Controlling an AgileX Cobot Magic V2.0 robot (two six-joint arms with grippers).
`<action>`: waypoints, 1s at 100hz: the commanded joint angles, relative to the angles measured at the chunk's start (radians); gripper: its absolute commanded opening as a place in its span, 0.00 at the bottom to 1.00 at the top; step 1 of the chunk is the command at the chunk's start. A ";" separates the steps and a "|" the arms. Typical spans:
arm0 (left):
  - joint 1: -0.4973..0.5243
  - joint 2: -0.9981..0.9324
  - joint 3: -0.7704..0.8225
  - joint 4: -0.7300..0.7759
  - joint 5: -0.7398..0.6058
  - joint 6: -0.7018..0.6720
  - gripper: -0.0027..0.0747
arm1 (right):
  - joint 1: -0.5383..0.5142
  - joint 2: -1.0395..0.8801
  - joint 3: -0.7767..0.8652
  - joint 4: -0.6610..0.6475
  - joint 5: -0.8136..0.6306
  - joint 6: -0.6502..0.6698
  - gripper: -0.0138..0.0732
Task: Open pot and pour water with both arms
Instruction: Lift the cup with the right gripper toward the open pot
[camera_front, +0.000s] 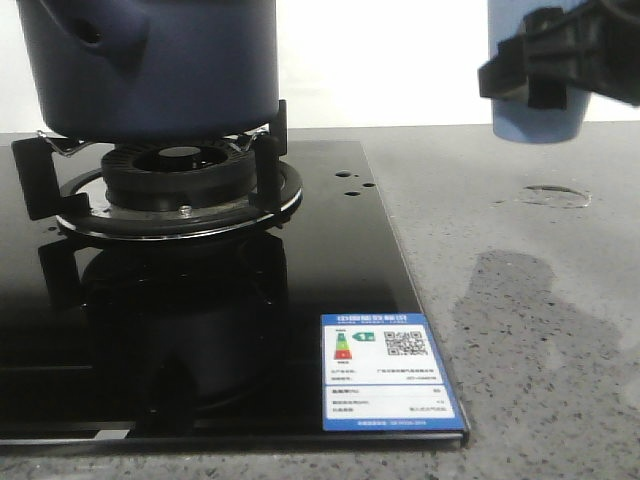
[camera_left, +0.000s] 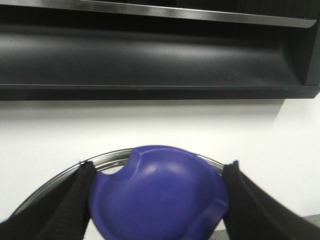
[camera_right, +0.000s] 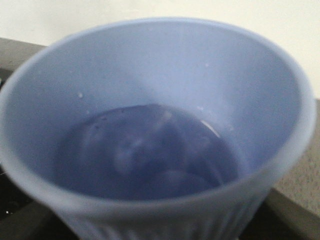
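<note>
My left hand (camera_left: 157, 200) holds the round blue pot lid (camera_left: 160, 192) tight by its knob. My right hand (camera_front: 560, 70) holds the light blue ribbed plastic cup (camera_right: 155, 135) at two o'clock, high over the grey worktop (camera_front: 530, 330). The big dark navy pot (camera_front: 150, 65) sits on the burner at eleven o'clock. The cup is light, but its water may spill. There is open room between them.

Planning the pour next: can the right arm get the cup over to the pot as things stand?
Probably yes. The right gripper holds the cup lifted off the counter, and nothing shows between it and the pot. Whether the pot's mouth is clear cannot be seen.
</note>
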 joint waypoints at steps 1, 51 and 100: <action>0.002 -0.016 -0.037 0.003 -0.101 -0.002 0.47 | 0.005 -0.055 -0.089 -0.048 -0.011 -0.002 0.53; 0.002 -0.016 -0.037 0.010 -0.101 -0.002 0.47 | 0.177 -0.033 -0.462 -0.147 0.386 -0.002 0.53; 0.002 -0.016 -0.037 0.010 -0.101 -0.002 0.47 | 0.333 0.156 -0.817 -0.456 0.772 -0.002 0.53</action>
